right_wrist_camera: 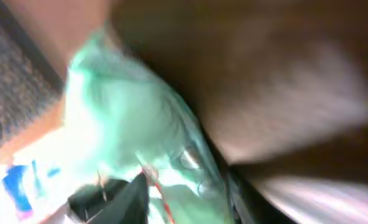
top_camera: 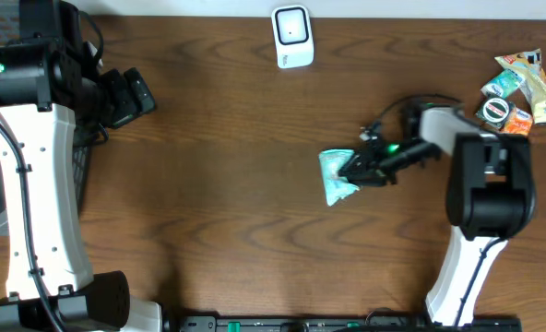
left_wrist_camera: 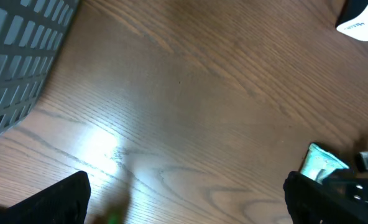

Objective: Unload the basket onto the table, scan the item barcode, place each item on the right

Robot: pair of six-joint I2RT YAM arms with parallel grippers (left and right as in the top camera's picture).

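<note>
The left claw (top_camera: pixel 140 93) stands spread wide over bare wood, with nothing between its fingers (left_wrist_camera: pixel 53 199). A grey mesh basket (left_wrist_camera: pixel 16 50) lies just beside it on its outer side, at the left edge of the table (top_camera: pixel 218 184). Well apart from this claw, towards the middle of the far edge, sits the white scanner (top_camera: pixel 291 37). It also lies beyond the right claw and somewhat to that claw's left.

The teal packet (top_camera: pixel 336 175) lies on the wood directly at the tips of the right claw (top_camera: pixel 358 170), which reaches in from the packet's right side and overlaps that edge in the overhead view. In the right wrist view the packet is a pale green blur across the left and middle of the frame, with one dark finger (right_wrist_camera: pixel 125 202) below it. I cannot tell whether this claw is pinching the packet or only touching it.

Behind the right claw, past its arm, a heap of snack packets (top_camera: pixel 522 88) lies in the far right corner, well apart from the teal one.
</note>
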